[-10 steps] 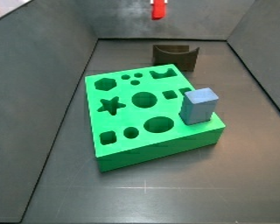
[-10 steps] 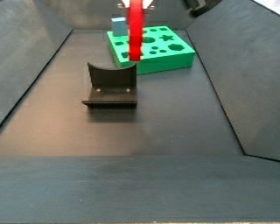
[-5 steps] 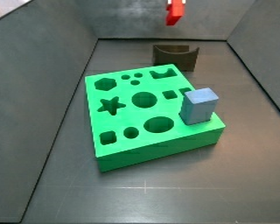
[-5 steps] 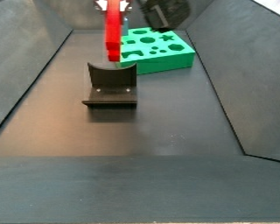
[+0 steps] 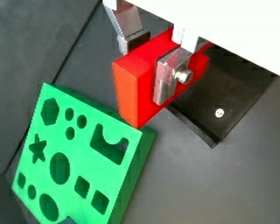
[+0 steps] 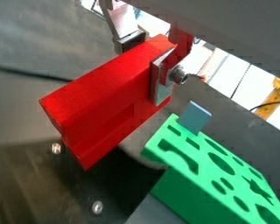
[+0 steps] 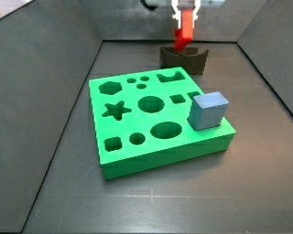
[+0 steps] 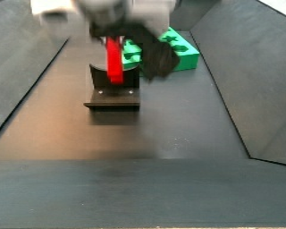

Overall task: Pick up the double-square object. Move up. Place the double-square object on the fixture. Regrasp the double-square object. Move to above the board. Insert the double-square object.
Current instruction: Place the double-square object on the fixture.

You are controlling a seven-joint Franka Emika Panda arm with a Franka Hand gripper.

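Note:
The double-square object [image 7: 182, 35] is a narrow red block, held tilted with my gripper [image 7: 183, 9] shut on its upper part. In both side views its lower end reaches down to the notch of the dark fixture [image 7: 186, 61]; the double-square object [image 8: 114, 61] stands right over the fixture [image 8: 112, 93]. I cannot tell whether they touch. In both wrist views silver fingers [image 5: 171, 75] clamp the red block [image 5: 137, 80] from two sides. The green board [image 7: 156, 114] with cut-out holes lies in front of the fixture.
A grey-blue cube [image 7: 209, 110] stands on the board's right corner and also shows in a wrist view [image 6: 198, 112]. Dark sloping walls [image 7: 58, 55] enclose the floor on both sides. The board [image 8: 172, 50] lies behind the fixture in a side view.
My gripper has come down with the red block, from high above the floor to just over the fixture's notch.

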